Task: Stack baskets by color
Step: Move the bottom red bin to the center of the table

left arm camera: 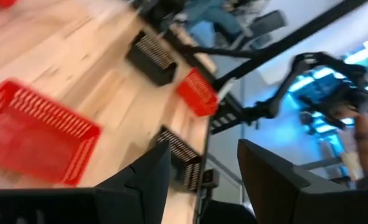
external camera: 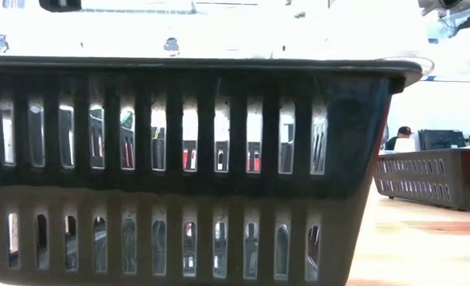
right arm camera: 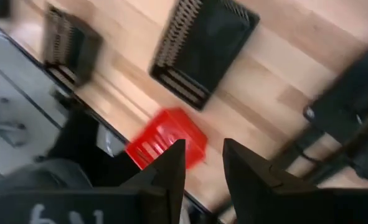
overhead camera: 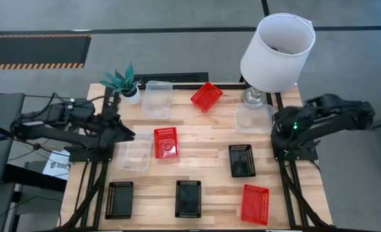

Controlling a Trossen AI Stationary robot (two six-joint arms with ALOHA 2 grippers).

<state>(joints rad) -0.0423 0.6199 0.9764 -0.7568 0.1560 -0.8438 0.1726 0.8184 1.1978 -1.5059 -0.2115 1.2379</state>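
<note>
In the high view the baskets lie apart, each flat on its bottom on the wooden table (overhead camera: 209, 180). Three are red mesh (overhead camera: 206, 96) (overhead camera: 166, 142) (overhead camera: 254, 203). Three are black mesh (overhead camera: 119, 199) (overhead camera: 188, 198) (overhead camera: 242, 160). Three are clear (overhead camera: 157, 98) (overhead camera: 253, 118) (overhead camera: 133, 154). My left gripper (overhead camera: 124, 133) (left arm camera: 202, 155) hangs raised over the left edge, just beyond the near clear basket, open and holding nothing. My right gripper (overhead camera: 278, 134) (right arm camera: 203, 149) hangs raised over the right edge beside the right clear basket, open and holding nothing.
A white lampshade (overhead camera: 277, 51) on a glass lamp foot (overhead camera: 253, 96) stands at the far right. A small green potted plant (overhead camera: 122, 82) stands at the far left. One black basket (external camera: 179, 159) fills most of the low view.
</note>
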